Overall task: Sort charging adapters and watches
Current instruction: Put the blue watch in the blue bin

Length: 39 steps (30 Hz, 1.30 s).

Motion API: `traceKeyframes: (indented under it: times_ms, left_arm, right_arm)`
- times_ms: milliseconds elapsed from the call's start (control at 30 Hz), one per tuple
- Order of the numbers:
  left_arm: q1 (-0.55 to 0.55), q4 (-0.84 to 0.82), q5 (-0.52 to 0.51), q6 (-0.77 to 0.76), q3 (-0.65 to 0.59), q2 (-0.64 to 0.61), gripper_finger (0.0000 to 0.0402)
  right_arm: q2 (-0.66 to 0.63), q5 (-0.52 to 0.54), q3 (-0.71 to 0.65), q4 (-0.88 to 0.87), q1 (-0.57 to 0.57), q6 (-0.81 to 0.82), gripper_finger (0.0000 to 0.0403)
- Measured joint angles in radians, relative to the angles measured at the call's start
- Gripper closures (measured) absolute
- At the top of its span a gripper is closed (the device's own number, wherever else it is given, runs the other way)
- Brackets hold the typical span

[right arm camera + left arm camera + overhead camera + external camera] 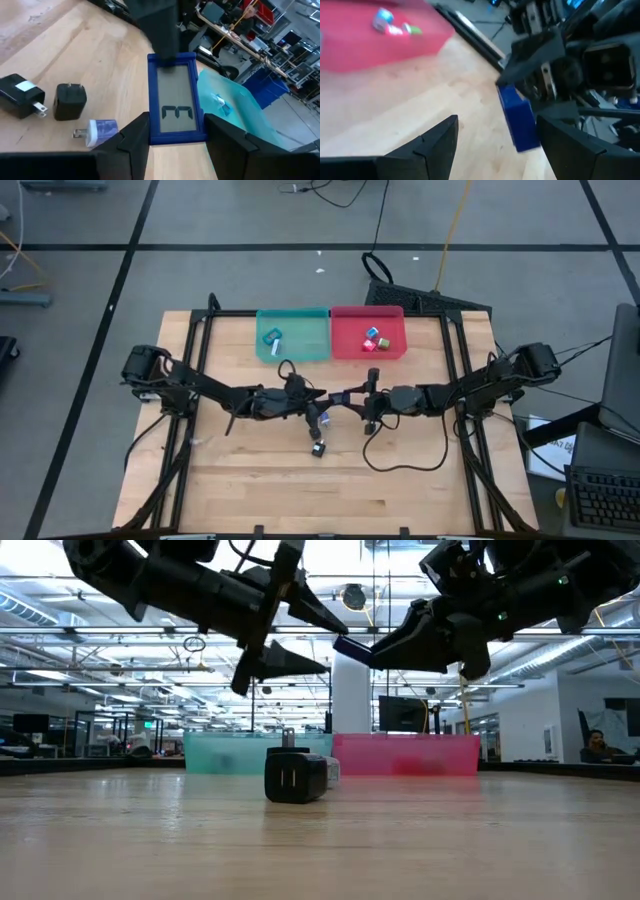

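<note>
Right wrist view shows the right gripper (pixel 175 132) clamped on a dark blue watch (pixel 176 100), a flat, stiff rectangle with a light grey face, held by its long edges above the middle of the counter (pixel 250 500). It looks light and rigid, so a narrow pinch across the frame should serve; the smooth plastic edges may slip if the hold is loose, and the face is best left untouched. The left gripper (pixel 495 145) hangs just beside it, fingers spread wide around the free end of the watch as if to receive it.

Three charging adapters lie on the counter below the grippers: a black one with a white label (pixel 20 96), a black cube (pixel 70 101) with its prongs up, and a light blue one (pixel 99 132) on its side. They are chunky and hard, easy to grip across opposite flat faces.

At the far edge stand a teal tray (pixel 293 350), holding a teal item and a whitish one, and a red tray (pixel 340 345), holding several coloured adapters. The two arms crowd each other closely, which I judge the main risk of a knock.
</note>
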Motion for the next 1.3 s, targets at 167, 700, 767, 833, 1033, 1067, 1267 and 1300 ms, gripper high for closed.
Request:
traceKeyframes:
  times_ms: [167, 700, 767, 833, 1033, 1067, 1267, 1300]
  left_arm:
    - [0.014, 0.034, 0.027, -0.019, 0.05, 0.086, 0.0133]
    - [0.031, 0.038, 0.091, 0.04, 0.094, 0.106, 0.0133]
    - [0.034, 0.033, 0.117, 0.056, 0.094, 0.098, 0.0133]
    - [0.039, 0.033, 0.138, 0.061, 0.093, 0.088, 0.0133]
    - [0.056, 0.027, 0.156, 0.056, 0.093, 0.077, 0.0133]
    - [0.059, 0.026, 0.157, 0.052, 0.093, 0.077, 0.0133]
    - [0.065, 0.01, 0.155, 0.051, 0.093, 0.076, 0.0133]
    - [0.065, 0.011, 0.154, 0.052, 0.093, 0.076, 0.0133]
  right_arm:
    - [0.0, 0.006, 0.0, 0.004, 0.0, 0.002, 0.0251]
    - [0.0, 0.014, 0.001, -0.045, 0.003, -0.018, 0.0249]
    - [-0.001, 0.048, 0.001, -0.051, 0.004, -0.027, 0.0245]
    - [-0.001, 0.071, 0.001, -0.065, 0.004, -0.028, 0.0245]
    - [-0.002, 0.092, 0.002, -0.077, 0.004, -0.031, 0.0251]
    - [-0.002, 0.093, 0.002, -0.078, 0.004, -0.032, 0.0249]
    - [-0.001, 0.094, 0.002, -0.091, 0.004, -0.032, 0.0245]
    - [-0.001, 0.094, 0.002, -0.09, 0.004, -0.032, 0.0247]
